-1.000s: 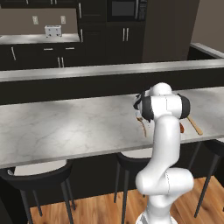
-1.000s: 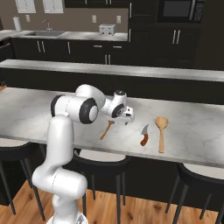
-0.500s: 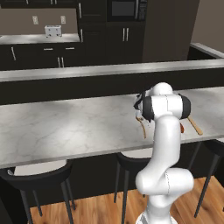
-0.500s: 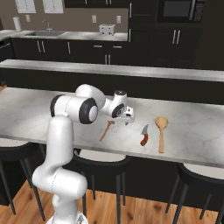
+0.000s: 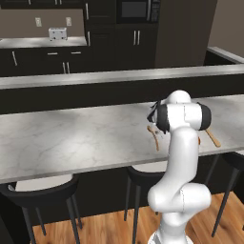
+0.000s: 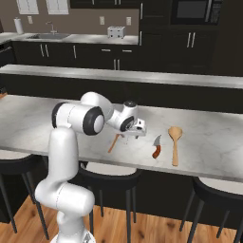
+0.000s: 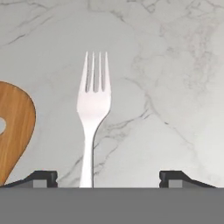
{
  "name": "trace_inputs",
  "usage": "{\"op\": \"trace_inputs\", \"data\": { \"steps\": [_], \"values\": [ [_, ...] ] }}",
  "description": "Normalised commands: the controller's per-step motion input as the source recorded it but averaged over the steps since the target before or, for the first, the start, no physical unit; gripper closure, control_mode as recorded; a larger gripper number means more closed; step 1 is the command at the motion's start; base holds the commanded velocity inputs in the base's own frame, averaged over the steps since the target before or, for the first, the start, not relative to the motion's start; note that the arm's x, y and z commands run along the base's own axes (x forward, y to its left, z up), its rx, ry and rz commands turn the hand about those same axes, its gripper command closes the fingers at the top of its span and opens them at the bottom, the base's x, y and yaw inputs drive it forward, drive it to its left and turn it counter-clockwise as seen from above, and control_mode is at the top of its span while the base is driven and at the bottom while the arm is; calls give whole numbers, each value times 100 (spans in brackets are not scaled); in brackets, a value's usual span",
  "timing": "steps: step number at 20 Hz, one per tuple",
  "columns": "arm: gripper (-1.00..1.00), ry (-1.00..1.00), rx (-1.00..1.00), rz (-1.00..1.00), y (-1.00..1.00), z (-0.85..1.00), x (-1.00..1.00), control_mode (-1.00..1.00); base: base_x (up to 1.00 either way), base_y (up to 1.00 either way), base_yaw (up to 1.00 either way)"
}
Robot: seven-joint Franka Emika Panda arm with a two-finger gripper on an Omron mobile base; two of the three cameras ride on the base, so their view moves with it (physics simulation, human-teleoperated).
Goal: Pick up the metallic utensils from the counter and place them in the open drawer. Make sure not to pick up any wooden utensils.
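Gripper [image 7: 108, 179] wide open, empty, over the counter [image 7: 175, 87]. Fork [image 7: 92, 105] lies flat between our fingertips, nearer the left one. We should centre on the handle, drop straight, close across it, and stay clear of the wooden piece [image 7: 15, 127] alongside.

White arm bent at the elbow, reaching forward and down; gripper [image 6: 136, 133] jaws spread wide, holding nothing.
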Motion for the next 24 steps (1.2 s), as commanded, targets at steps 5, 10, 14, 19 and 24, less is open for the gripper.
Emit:
{"op": "trace_inputs", "data": {
  "steps": [5, 10, 14, 19, 24],
  "values": [
    [100, 0, 2, 0, 6, -99, 8, -100, 0, 0, 0],
    [100, 0, 2, 1, 7, -95, -7, -100, 0, 0, 0],
    [100, -1, 2, 0, 2, -60, -41, -100, 0, 0, 0],
    [100, 0, 5, 0, 26, -26, -79, -100, 0, 0, 0],
    [100, -3, 5, 0, 37, -25, -100, -100, 0, 0, 0]
  ]
}}
